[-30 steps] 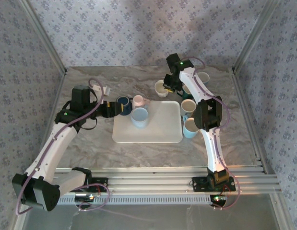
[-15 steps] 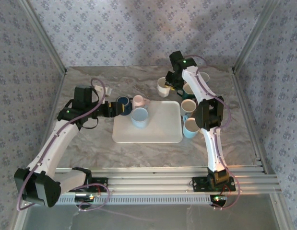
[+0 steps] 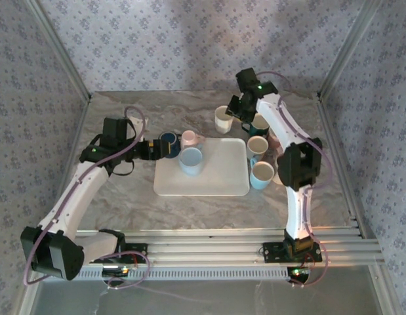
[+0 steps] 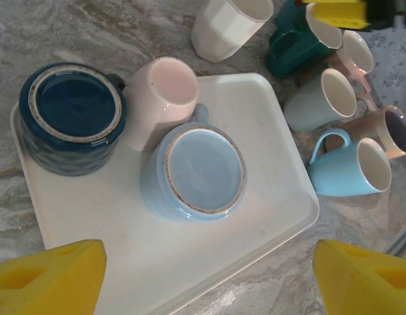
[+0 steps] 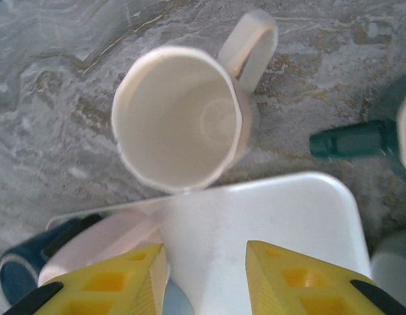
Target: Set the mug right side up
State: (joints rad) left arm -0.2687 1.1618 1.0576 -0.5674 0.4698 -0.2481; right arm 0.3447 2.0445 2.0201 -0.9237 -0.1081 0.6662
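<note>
The left gripper [image 4: 209,279] has its jaws spread wide with nothing between them, over the left edge of the white tray [image 4: 268,131]. On the tray, a light blue mug [image 4: 203,172] and a dark blue mug [image 4: 71,111] stand base-up, with a pink mug [image 4: 166,92] pressed against both. The right gripper [image 5: 206,275] has its jaws parted and empty, just above the white mug [image 5: 176,118]. That mug stands upright on the marble table [image 5: 58,98] at the tray's far edge, near a dark green mug [image 5: 350,144].
</note>
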